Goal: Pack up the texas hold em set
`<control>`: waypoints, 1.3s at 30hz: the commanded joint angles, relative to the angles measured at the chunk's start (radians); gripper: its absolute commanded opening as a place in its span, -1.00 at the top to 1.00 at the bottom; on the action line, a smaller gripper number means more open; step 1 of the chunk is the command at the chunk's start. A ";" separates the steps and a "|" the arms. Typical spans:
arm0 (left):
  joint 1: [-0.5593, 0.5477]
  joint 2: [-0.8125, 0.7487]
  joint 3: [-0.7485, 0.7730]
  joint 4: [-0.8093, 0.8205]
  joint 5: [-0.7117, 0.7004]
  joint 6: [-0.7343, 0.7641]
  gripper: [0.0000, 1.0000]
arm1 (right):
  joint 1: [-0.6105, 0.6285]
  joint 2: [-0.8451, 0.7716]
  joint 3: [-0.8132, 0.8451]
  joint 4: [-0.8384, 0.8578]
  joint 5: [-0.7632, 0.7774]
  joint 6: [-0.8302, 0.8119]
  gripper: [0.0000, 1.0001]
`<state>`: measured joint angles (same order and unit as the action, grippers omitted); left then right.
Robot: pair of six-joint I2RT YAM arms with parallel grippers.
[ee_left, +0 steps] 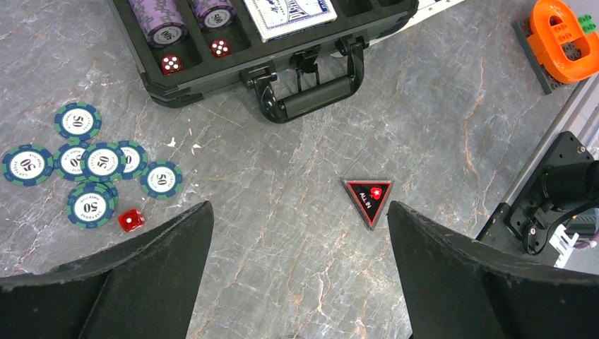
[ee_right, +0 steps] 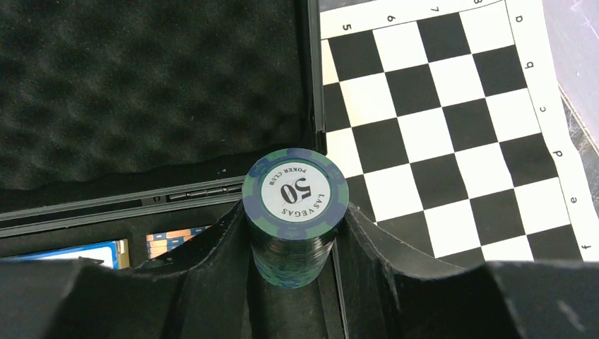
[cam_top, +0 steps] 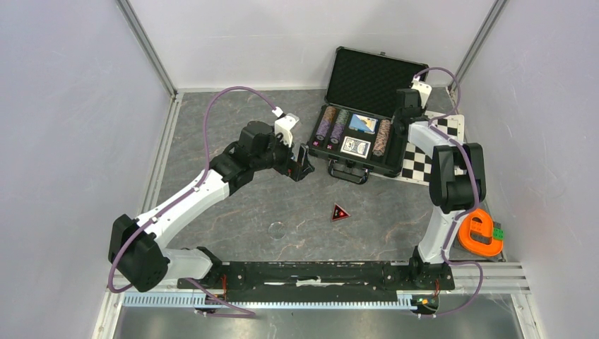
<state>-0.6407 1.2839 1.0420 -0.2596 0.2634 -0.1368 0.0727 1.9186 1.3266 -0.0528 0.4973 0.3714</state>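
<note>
The black hard-shell case (cam_top: 374,78) lies open on the grey marbled desk (ee_left: 282,148), with egg-crate foam lining its lid. Over its right edge the right pincer (ee_right: 294,227) is clamped on a round, ridged stack of teal chips (ee_right: 295,194). In front of its moulded handle (ee_left: 314,95) the left pincer (ee_left: 298,212) hangs with jaws apart. Flat loose teal chips (ee_left: 92,166) lie left of the handle.

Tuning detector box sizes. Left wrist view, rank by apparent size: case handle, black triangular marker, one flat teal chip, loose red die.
1. case handle
2. black triangular marker and teal chip: look about alike, not ranked
3. loose red die
All lie at similar depth, so nearness barely skews this.
</note>
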 commanded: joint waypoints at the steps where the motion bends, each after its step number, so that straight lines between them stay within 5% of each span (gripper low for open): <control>1: 0.006 -0.024 0.014 0.022 0.000 0.040 -0.96 | 0.022 0.007 0.009 0.086 0.033 -0.048 1.00; 13: 0.007 -0.030 0.004 0.029 -0.001 0.045 -0.96 | 0.058 -0.021 -0.004 -0.039 0.031 -0.080 1.00; 25: 0.007 -0.038 0.000 0.029 0.000 0.065 -0.96 | 0.084 -0.178 0.010 -0.341 -0.063 0.011 1.00; 39: 0.007 -0.047 -0.013 0.033 0.017 0.055 -0.97 | 0.049 -0.004 0.252 -0.348 -0.056 -0.075 1.00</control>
<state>-0.6388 1.2808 1.0397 -0.2588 0.2665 -0.1131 0.1448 1.8603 1.4822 -0.4557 0.4423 0.3344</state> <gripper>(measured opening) 0.982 0.491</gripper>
